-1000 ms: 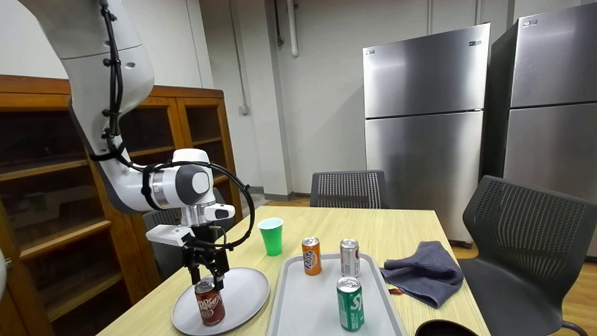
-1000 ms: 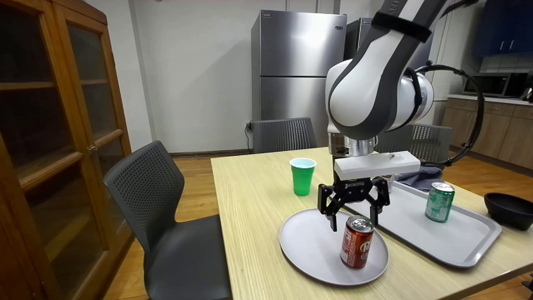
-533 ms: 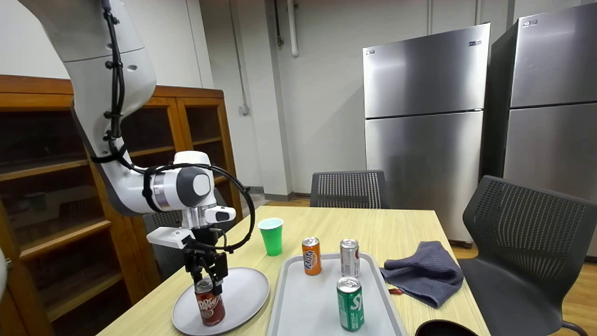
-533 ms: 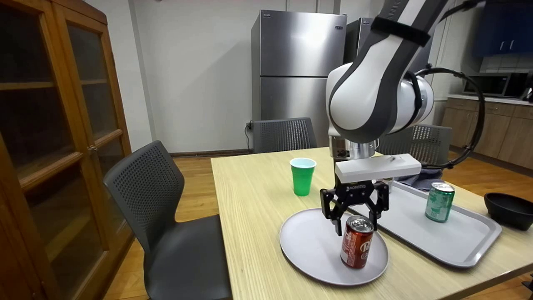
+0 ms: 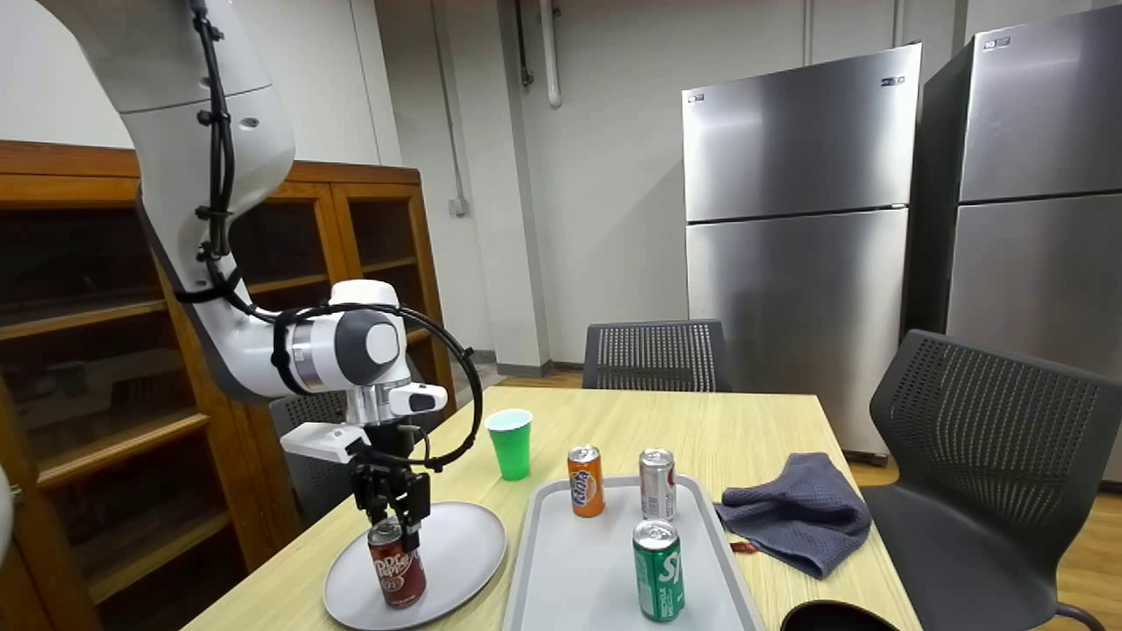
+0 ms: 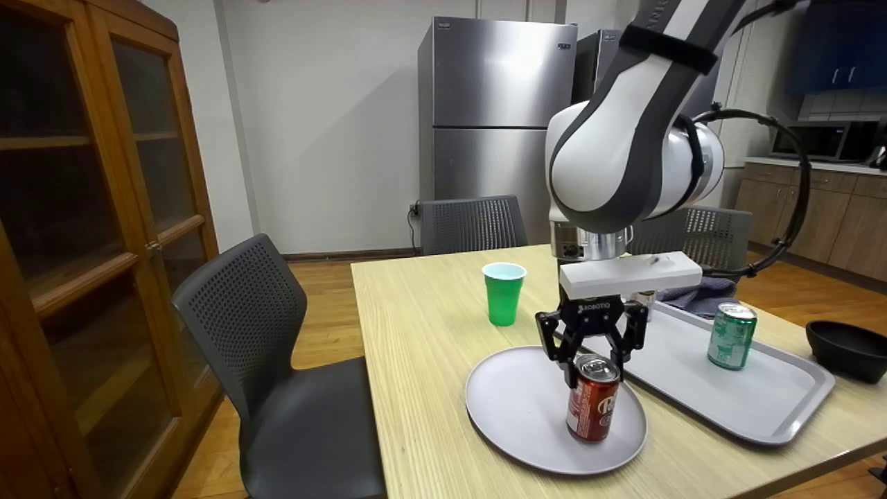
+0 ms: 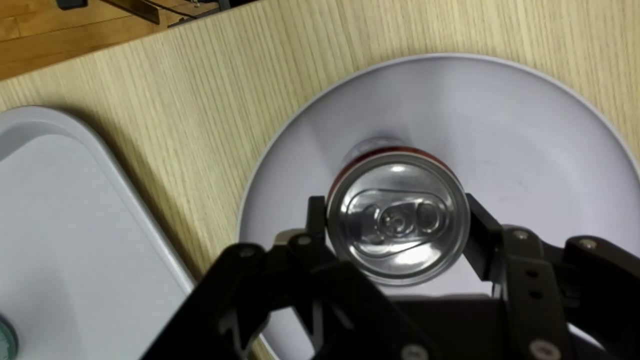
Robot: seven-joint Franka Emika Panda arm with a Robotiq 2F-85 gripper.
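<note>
Gripper (image 6: pixel 596 374) clasps a red Dr Pepper can (image 5: pixel 397 568), a fingertip (image 7: pixel 316 214) against either side near its lid (image 7: pixel 398 220), holding it upright. The can appears at the lower left of the frame in an exterior view, and its lid lies just right of centre in the wrist view. Beneath it lies a round grey plate (image 6: pixel 516 409); whether the can's base touches it cannot be told. A grey tray (image 5: pixel 578 570) lies near the plate, a strip of pale wooden table (image 7: pixel 200 125) showing between them at centre left of the wrist view. On the tray, at lower centre of an exterior view, stand an orange Fanta can (image 5: pixel 585 480), a silver can (image 5: pixel 657 485) beside it and, closer to the bottom edge, a green can (image 5: pixel 659 571). A green cup (image 5: pixel 510 445) stands on the table to the left of these. A crumpled blue-grey cloth (image 5: pixel 802 513) lies right of the tray, and a black bowl (image 6: pixel 849 353) sits at the right edge of an exterior view.
</note>
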